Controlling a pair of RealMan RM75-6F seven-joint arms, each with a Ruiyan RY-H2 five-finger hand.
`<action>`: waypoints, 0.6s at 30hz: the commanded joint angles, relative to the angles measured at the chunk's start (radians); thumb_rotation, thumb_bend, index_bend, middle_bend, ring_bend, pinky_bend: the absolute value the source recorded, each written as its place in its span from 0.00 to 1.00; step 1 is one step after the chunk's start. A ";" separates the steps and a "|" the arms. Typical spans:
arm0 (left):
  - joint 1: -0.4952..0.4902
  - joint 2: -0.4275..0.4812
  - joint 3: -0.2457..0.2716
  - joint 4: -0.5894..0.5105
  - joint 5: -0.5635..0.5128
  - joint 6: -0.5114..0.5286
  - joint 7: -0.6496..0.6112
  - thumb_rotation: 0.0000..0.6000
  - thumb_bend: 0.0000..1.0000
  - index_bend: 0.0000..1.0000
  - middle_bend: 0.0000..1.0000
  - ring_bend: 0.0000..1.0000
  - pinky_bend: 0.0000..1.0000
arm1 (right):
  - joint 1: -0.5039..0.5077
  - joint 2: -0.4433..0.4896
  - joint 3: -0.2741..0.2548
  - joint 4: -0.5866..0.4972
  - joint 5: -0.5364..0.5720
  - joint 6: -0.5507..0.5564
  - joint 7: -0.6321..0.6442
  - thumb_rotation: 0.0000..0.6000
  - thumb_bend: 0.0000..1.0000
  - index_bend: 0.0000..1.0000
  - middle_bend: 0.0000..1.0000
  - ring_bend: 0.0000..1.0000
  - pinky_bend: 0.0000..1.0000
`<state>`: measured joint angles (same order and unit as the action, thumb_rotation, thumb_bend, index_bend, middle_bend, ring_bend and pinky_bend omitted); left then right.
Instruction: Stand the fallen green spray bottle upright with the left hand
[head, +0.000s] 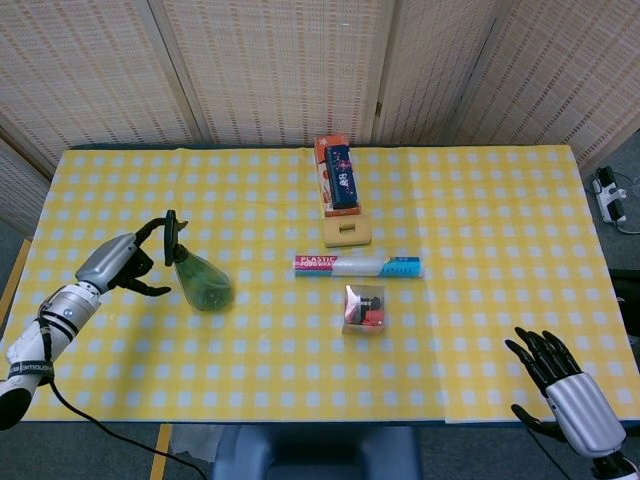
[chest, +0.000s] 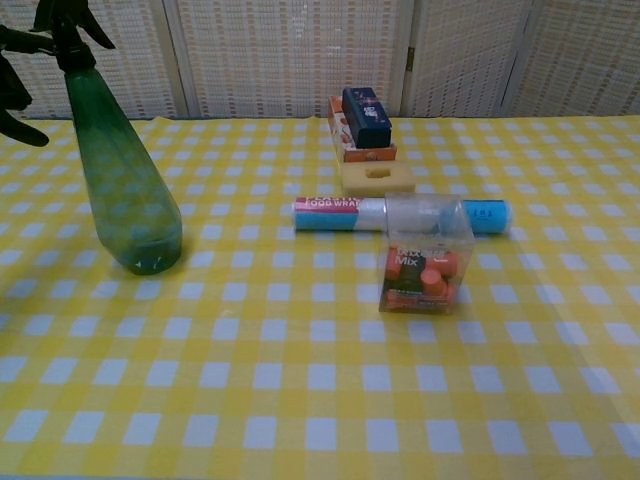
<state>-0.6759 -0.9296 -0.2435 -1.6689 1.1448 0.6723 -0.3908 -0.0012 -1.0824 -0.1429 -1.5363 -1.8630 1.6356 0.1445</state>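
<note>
1. Right hand (head: 565, 382) at about 5 o'clock on the checked table (head: 480, 200), near the front edge; fingers spread apart, holding nothing.
2. Clear box (chest: 425, 255) of orange pieces just nearer than table centre, standing apart from other items.
3. Left hand (head: 115, 265) at 9 o'clock, fingers apart and gripping nothing; one fingertip reaching toward the black trigger, contact impossible to tell.
4. Green spray bottle (chest: 120, 175) standing upright just right of that hand, base on the cloth.
5. Plastic wrap roll (chest: 345, 213) lying crosswise behind the clear box.
6. Yellow sponge block (chest: 377, 177) toward 12 o'clock, then an orange carton (chest: 348, 140) with a dark blue box (chest: 366, 115) on top.
</note>
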 joint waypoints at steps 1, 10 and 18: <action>0.060 0.001 0.030 0.017 0.058 0.114 0.044 1.00 0.13 0.10 1.00 1.00 1.00 | -0.003 0.002 -0.001 0.002 -0.004 0.008 0.005 1.00 0.26 0.00 0.00 0.00 0.00; 0.317 -0.090 0.155 0.138 0.332 0.617 0.155 1.00 0.13 0.27 0.48 0.36 0.34 | -0.007 0.003 0.005 0.003 -0.004 0.024 0.007 1.00 0.26 0.00 0.00 0.00 0.00; 0.531 -0.212 0.305 0.249 0.480 0.882 0.197 1.00 0.12 0.17 0.01 0.00 0.00 | -0.006 0.003 0.008 0.000 -0.007 0.030 0.008 1.00 0.26 0.00 0.00 0.00 0.00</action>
<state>-0.2191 -1.0858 -0.0032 -1.4652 1.5598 1.4790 -0.2396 -0.0074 -1.0791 -0.1345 -1.5361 -1.8695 1.6655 0.1527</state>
